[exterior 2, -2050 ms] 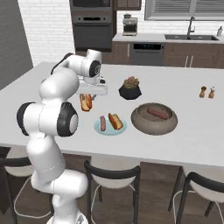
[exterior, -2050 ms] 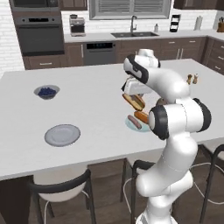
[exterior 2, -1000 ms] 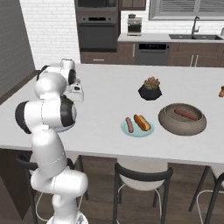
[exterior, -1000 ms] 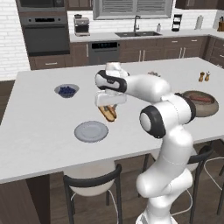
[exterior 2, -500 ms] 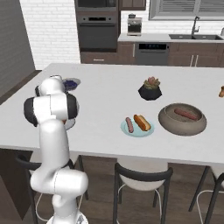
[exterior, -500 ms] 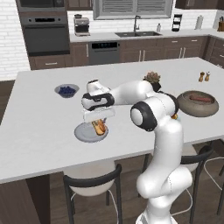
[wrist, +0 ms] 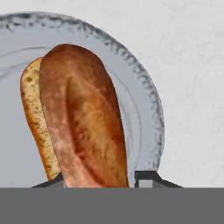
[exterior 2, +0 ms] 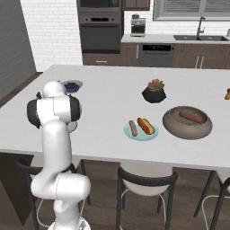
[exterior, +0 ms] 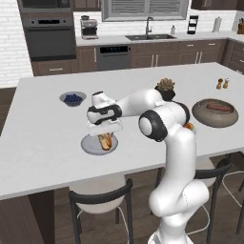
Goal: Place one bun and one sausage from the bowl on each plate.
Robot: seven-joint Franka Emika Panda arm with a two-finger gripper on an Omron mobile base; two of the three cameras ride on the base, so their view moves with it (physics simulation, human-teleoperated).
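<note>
- Bun (wrist: 83, 118) now low over the grey plate (wrist: 148, 105), carried across the table (exterior: 43, 143) from near the teal plate (exterior 2: 142, 134) a moment ago; arm swung far left since then, base views shifted too.
- No longer clenched in the claw (exterior: 105, 135), fingers open around the bun at its near end in the hand view; being let go now.
- Whether touching the grey plate or just above it: cannot tell from these views.
- Meaning for the task: teal plate already done, with one bun and one sausage (exterior 2: 133, 127) lying side by side; second bun about to land on the second plate.
- Left to do, by judgement: finish the release here, then fetch the last sausage (exterior 2: 191, 117) from the big stone bowl (exterior 2: 187, 128), which sits well apart to the right.
- Look of the bun: long, rounded, glossy red-brown crust on top, a lighter speckled tan side showing along its left edge, a shallow crease down the middle.
- Lies lengthwise inside the plate's rim, toward one side of it, leaving bare grey beside it for the sausage.
- Farther out: small bowl of blue berries (exterior: 72, 98) behind the grey plate, black plant pot (exterior 2: 154, 92) beyond the teal one.
</note>
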